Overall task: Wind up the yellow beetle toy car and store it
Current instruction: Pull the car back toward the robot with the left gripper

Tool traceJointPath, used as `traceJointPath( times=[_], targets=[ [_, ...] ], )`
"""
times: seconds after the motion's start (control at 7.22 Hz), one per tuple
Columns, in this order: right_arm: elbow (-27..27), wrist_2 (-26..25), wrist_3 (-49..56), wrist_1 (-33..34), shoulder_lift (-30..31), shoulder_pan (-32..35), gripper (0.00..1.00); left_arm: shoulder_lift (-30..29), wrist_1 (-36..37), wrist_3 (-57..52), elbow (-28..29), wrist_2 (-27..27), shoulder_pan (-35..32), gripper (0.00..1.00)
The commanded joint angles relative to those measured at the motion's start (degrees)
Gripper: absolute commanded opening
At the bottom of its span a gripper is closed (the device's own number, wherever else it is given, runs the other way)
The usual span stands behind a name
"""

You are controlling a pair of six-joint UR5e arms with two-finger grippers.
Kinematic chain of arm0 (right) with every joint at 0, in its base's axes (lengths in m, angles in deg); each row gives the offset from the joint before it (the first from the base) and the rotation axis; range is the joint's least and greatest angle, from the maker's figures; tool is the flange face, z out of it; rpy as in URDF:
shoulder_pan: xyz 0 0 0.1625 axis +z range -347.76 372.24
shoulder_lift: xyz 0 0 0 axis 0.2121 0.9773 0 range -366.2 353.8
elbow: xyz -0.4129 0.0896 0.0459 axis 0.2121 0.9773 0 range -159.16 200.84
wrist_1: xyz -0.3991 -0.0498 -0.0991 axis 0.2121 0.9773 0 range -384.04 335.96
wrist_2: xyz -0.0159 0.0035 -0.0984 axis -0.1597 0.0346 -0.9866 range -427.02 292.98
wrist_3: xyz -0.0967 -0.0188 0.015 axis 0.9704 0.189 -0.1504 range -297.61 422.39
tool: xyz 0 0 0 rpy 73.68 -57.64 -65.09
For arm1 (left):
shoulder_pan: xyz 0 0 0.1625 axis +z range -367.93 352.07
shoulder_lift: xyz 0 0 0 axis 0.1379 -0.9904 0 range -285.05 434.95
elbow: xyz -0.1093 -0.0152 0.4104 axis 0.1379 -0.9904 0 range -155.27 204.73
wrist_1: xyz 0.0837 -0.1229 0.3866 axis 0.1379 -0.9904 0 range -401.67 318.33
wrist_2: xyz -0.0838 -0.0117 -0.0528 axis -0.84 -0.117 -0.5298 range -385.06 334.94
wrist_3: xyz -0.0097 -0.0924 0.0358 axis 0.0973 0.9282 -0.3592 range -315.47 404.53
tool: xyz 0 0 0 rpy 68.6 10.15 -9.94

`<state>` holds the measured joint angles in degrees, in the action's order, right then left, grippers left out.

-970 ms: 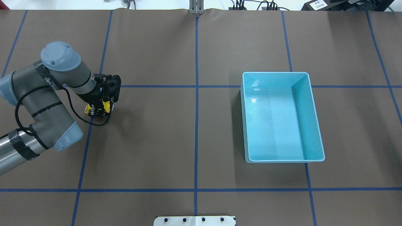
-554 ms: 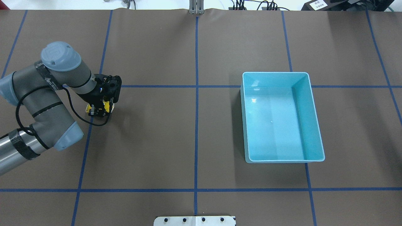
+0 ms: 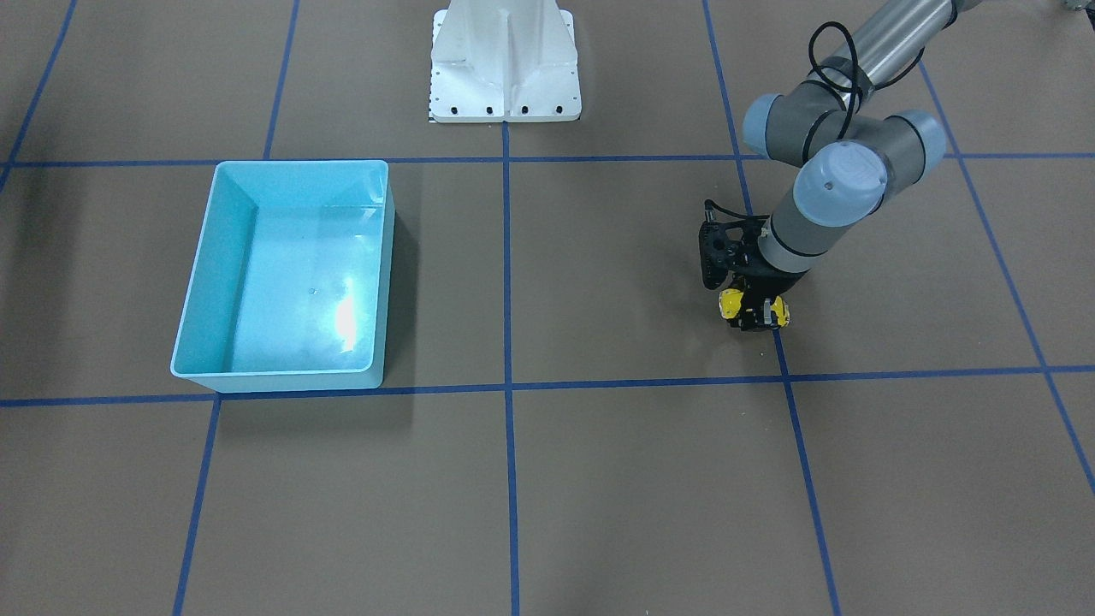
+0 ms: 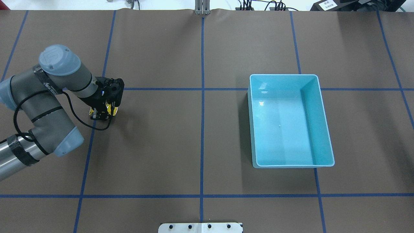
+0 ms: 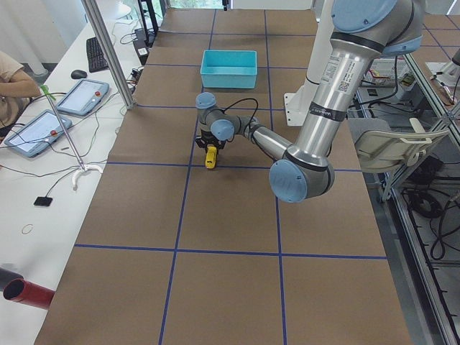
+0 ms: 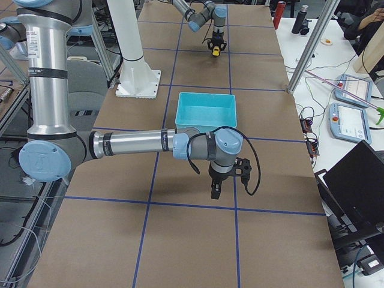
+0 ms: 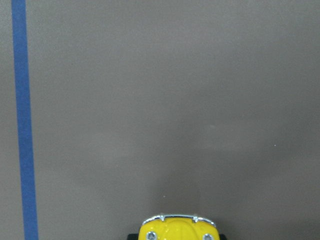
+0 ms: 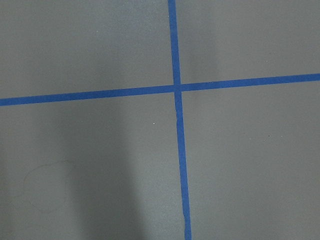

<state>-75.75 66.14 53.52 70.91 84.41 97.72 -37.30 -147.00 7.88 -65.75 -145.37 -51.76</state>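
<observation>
The yellow beetle toy car [image 3: 730, 305] rests on the brown table on the robot's left side, between the fingers of my left gripper [image 3: 754, 315], which points straight down and is shut on it. From overhead, yellow shows on both sides of the left gripper [image 4: 103, 114], as with the car [image 4: 114, 111]. The left wrist view has only the car's yellow end and chrome bumper [image 7: 176, 229] at its bottom edge. My right gripper [image 6: 215, 192] hangs low over bare table near the bin; I cannot tell whether it is open or shut.
An empty turquoise bin [image 4: 284, 75] stands on the robot's right half, far from the car. Blue tape lines [image 4: 202, 106] cross the brown table. The white robot base [image 3: 505, 68] stands at the table's edge.
The left arm's elbow has drifted slightly left, and the gripper with the car has stayed in place. The bin has not moved.
</observation>
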Motion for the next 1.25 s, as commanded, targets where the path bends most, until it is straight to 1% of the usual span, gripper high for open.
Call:
traceJointPath(
  times=[0.0,0.42,1.11],
  targets=[
    [0.0,0.0,0.0,0.0,0.0,0.0,1.00,0.1,-0.9,0.0,0.4,0.0,0.1,0.00],
    [0.0,0.0,0.0,0.0,0.0,0.0,1.00,0.3,-2.5,0.0,1.4,0.0,0.0,0.00],
    [-0.2,0.0,0.0,0.0,0.0,0.0,1.00,4.4,-6.3,-0.4,0.7,-0.6,-0.4,0.00]
  ],
)
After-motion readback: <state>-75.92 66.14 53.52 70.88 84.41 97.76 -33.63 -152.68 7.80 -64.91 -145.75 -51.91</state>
